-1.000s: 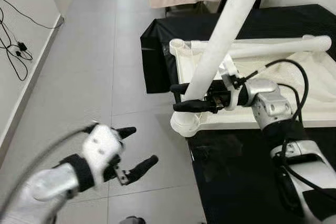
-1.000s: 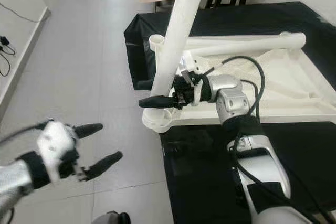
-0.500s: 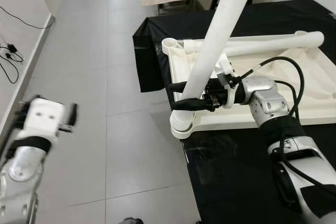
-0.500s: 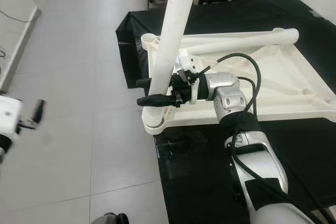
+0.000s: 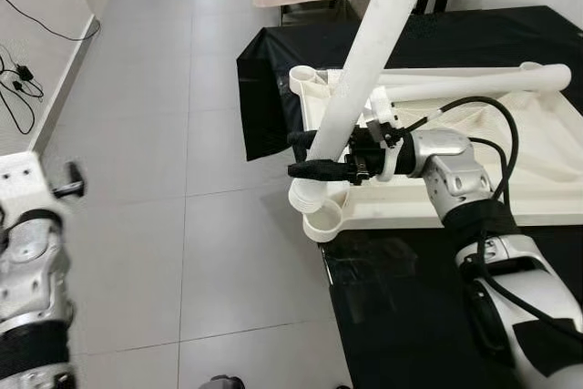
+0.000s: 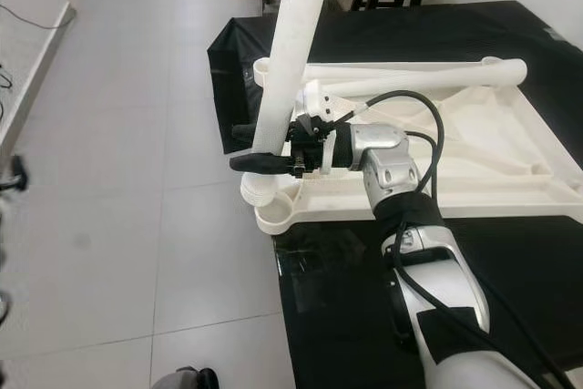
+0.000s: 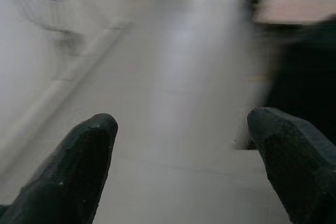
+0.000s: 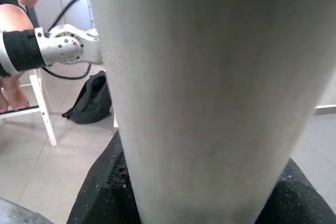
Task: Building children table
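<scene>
A white table leg [image 5: 373,52] was held by the right gripper [image 5: 305,154], its two black fingers closed on either side of the tube near the lower end. The leg rose steeply from the gripper and leaned away toward the upper edge of the head views. Just below the gripper, the leg's foot stood beside a round corner socket [image 5: 322,220] of the upturned white tabletop [image 5: 547,198], which lay on a black cloth [image 5: 419,316]; whether the foot sat in the socket could not be told. A second leg [image 5: 474,84] lay flat along the tabletop's far edge, beyond the gripper. In the right wrist view the leg [image 8: 210,93] passed between the dark fingers [image 8: 100,192]; past it, a seated person's legs [image 8: 10,72], a white stool [image 8: 42,108] and a dark bag [image 8: 94,103] were seen on the tiled floor. The left gripper [image 7: 178,166] was raised well apart from the table, over grey floor tiles [image 5: 182,252], with its fingers [image 7: 79,166] spread wide and nothing between them.
</scene>
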Available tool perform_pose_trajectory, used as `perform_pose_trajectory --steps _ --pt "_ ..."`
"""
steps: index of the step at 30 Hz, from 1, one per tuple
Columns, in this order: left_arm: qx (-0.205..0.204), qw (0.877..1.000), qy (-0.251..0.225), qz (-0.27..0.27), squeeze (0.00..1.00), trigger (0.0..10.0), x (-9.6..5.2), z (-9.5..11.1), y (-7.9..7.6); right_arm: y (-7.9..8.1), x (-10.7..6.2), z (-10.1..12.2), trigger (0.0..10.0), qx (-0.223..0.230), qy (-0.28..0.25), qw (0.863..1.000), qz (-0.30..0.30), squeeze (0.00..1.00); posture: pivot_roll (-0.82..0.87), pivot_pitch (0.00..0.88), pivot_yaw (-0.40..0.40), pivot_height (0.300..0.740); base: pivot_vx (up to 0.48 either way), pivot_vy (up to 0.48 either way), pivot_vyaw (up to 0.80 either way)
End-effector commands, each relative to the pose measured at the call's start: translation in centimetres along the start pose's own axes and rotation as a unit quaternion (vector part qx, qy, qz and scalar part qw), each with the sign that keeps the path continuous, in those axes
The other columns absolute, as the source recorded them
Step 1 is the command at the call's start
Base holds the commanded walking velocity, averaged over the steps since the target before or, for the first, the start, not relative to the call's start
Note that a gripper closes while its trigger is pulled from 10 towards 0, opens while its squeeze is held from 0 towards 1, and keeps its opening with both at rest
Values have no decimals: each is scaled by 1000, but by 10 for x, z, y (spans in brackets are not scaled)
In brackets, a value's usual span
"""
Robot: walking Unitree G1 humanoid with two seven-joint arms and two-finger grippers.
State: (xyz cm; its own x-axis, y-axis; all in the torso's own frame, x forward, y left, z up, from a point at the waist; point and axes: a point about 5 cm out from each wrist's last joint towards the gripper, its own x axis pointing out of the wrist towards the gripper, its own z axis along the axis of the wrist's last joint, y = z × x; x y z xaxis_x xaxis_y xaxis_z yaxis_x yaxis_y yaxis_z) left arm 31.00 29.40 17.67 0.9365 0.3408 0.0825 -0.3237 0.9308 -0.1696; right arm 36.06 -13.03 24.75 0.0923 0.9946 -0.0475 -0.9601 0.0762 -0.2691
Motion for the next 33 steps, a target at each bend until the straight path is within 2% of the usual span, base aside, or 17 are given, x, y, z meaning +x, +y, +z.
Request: perform_pose_trajectory --steps 1,2,3,4,6,8,9,10,12,13,15,16,17,18,19,26,33 --pt "-27 999 6 -28 0 10000 -1 -1 -3 0 -1 0 10000 -1 0 1000 0 0 37 193 -9 740 0 0 0" --pt "-78 991 11 -106 0 10000 -5 -1 -20 0 -1 1 10000 -2 0 1000 0 0 33 190 -9 740 0 0 0" --pt "-107 976 16 -192 0 10000 -11 0 -38 0 -1 1 10000 -2 0 1000 0 0 29 190 -8 740 0 0 0" --pt "-107 976 16 -192 0 10000 -11 0 -38 0 -1 1 10000 -2 0 1000 0 0 29 190 -8 740 0 0 0" --pt "-124 931 21 -342 0 10000 -30 2 -66 1 -1 1 10000 -2 0 1000 1 0 29 190 -8 740 0 0 0" --pt "-115 895 27 -430 0 10000 -45 2 -78 2 -1 1 10000 0 1 1000 6 0 31 190 -8 740 0 0 0" --pt "-115 895 27 -430 0 10000 -45 2 -78 2 -1 1 10000 0 1 1000 6 0 31 190 -8 740 0 0 0" --pt "-113 881 31 -458 0 10000 -50 1 -81 2 -2 1 10000 1 1 1000 9 0 31 190 -8 740 0 0 0" --pt "-80 843 55 -530 0 10000 -67 -3 -84 3 -5 3 10000 5 2 1000 20 0 30 189 -6 740 0 0 0" --pt "-80 843 55 -530 0 10000 -67 -3 -84 3 -5 3 10000 5 2 1000 20 0 30 189 -6 740 0 0 0" --pt "-49 799 87 -592 0 10000 -87 -7 -82 2 -10 6 10000 10 1 1000 30 0 30 190 -3 740 0 0 0" --pt "-49 799 87 -592 0 10000 -87 -7 -82 2 -10 6 10000 10 1 1000 30 0 30 190 -3 740 0 0 0" --pt "-37 786 100 -609 0 10000 -94 -9 -80 2 -13 8 10000 12 -2 999 32 0 30 191 -3 740 0 0 0" --pt "-37 786 100 -609 0 10000 -94 -9 -80 2 -13 8 10000 12 -2 999 32 0 30 191 -3 740 0 0 0" --pt "-10 768 116 -629 0 10000 -107 -12 -78 2 -21 12 10000 24 -7 999 42 0 34 195 -2 740 0 0 0" --pt "9 763 114 -636 0 10000 -122 -14 -83 6 -27 9 10000 44 5 997 59 0 32 209 -1 740 0 0 0" --pt "40 742 117 -659 0 10000 -148 -23 -92 13 -23 0 10000 56 15 996 74 0 37 229 -1 740 0 0 0"
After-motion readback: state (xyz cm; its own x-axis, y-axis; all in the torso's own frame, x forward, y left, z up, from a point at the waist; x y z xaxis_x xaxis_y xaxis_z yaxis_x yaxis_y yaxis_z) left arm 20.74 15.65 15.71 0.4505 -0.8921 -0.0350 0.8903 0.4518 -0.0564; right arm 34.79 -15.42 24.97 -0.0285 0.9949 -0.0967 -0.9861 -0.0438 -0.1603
